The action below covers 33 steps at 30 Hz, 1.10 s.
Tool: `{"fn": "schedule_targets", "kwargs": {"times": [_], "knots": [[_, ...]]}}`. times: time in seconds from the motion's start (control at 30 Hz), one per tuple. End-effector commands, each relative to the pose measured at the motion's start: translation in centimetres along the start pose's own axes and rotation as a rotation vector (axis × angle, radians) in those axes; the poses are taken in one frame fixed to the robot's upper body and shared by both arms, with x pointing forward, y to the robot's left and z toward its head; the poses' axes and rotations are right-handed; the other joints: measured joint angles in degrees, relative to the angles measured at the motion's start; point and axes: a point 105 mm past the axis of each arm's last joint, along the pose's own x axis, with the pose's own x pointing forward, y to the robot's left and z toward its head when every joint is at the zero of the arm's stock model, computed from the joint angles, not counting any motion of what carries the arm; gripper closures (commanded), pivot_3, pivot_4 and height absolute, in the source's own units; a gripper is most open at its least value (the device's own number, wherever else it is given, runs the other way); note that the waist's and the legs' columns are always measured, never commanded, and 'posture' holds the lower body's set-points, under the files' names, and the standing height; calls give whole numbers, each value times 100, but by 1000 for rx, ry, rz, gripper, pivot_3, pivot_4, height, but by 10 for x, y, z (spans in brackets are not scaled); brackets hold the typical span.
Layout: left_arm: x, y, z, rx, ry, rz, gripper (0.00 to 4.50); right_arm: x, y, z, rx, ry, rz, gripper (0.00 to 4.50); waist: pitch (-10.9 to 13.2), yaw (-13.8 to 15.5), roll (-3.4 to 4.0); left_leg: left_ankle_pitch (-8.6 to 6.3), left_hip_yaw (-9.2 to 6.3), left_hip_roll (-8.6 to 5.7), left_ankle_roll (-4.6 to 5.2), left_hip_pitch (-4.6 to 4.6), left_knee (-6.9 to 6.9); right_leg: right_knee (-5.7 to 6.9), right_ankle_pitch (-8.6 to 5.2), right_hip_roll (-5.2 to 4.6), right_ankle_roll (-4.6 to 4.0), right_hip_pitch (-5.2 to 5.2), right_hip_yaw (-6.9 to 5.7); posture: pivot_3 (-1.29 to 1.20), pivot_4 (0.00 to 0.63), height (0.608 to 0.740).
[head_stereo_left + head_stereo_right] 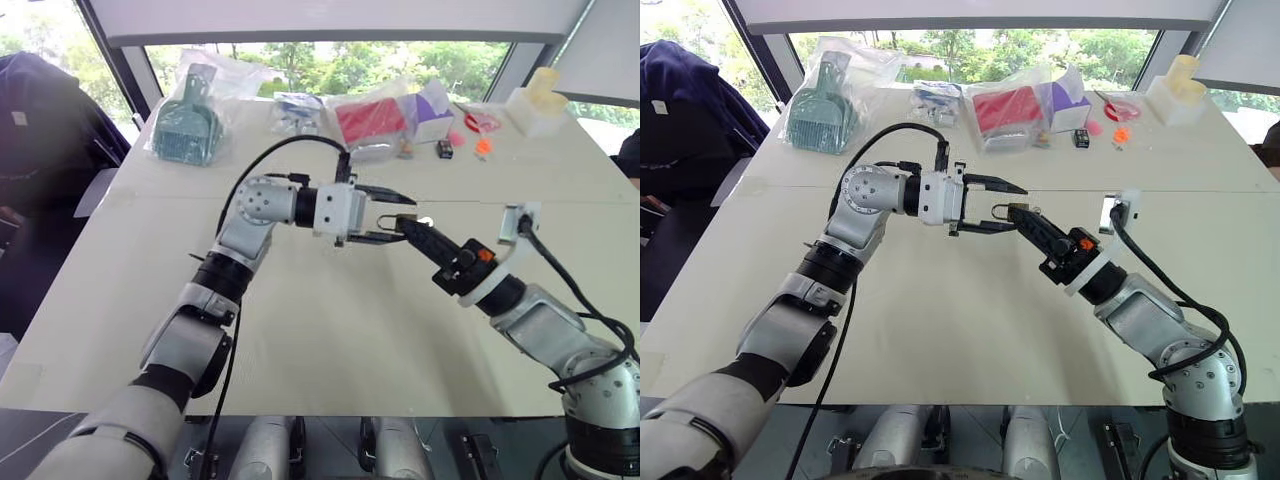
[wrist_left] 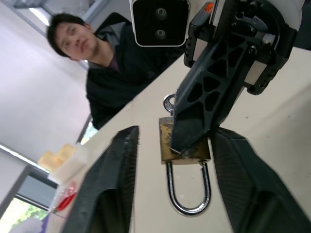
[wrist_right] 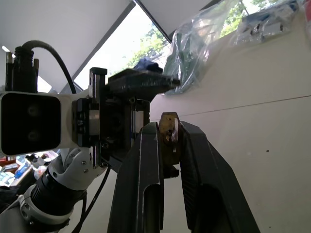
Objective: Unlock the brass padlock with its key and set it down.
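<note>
The brass padlock [image 2: 167, 143] hangs in the air above the table [image 1: 300, 350], and my right gripper [image 1: 1020, 213] is shut on its body. The silver shackle [image 2: 187, 201] points toward my left gripper [image 1: 393, 217]. That gripper is open, with its fingers [image 2: 114, 189] on either side of the shackle and clear of it. A small silvery ring [image 2: 168, 103] juts from the far end of the body; it looks like the key's head, but I cannot be sure. The right wrist view shows the brass body [image 3: 169, 133] pinched between my right fingers. Whether the shackle is sprung I cannot tell.
Along the table's far edge lie a green item in a plastic bag [image 1: 187, 125], a bagged red box [image 1: 370, 120], a purple box [image 1: 435, 110], a small black box [image 1: 445, 150] and a white container [image 1: 535, 105]. A person in a dark jacket [image 2: 121, 73] sits beside the table.
</note>
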Motion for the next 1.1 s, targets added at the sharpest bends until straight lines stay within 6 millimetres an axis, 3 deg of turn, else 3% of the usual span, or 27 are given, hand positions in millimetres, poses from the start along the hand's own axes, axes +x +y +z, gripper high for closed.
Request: {"fn": "schedule_targets", "kwargs": {"times": [0.03, 0.2, 0.4, 0.73, 1.1], "knots": [[-6, 18, 13, -61, -39, 81, 566, 0, -2, 7, -23, -31, -4, 4500, 0, 3, 0, 0, 0, 0, 0, 0, 0, 0, 0, 0, 0, 0, 0, 0, 150, 735], [-25, 31, 15, -241, -51, 168, 566, -1, -5, 9, -27, -45, -15, 4500, 0, -19, 0, 0, -1, 1, 0, 0, 0, 2, 1, 2, 2, -1, 0, 0, 150, 735], [-36, 29, 15, -311, -29, 198, 566, -1, -6, 12, -24, -58, -14, 4500, 0, 0, 1, 0, -1, -1, -1, 1, 1, 2, 0, 2, 1, 4, 0, 0, 150, 735], [-29, 24, 6, -308, -9, 177, 566, 5, 4, 19, -41, -75, 20, 4500, 0, -3, 0, 1, -1, -2, -1, 1, 1, 1, 0, 2, 0, 3, 0, 0, 150, 735], [-20, 31, -9, -270, 9, 169, 566, 6, 20, 17, -31, -75, 56, 4500, 0, -3, 0, 0, -1, -1, -1, 0, 0, 1, 0, 1, 0, 0, 0, 0, 150, 735]]}}
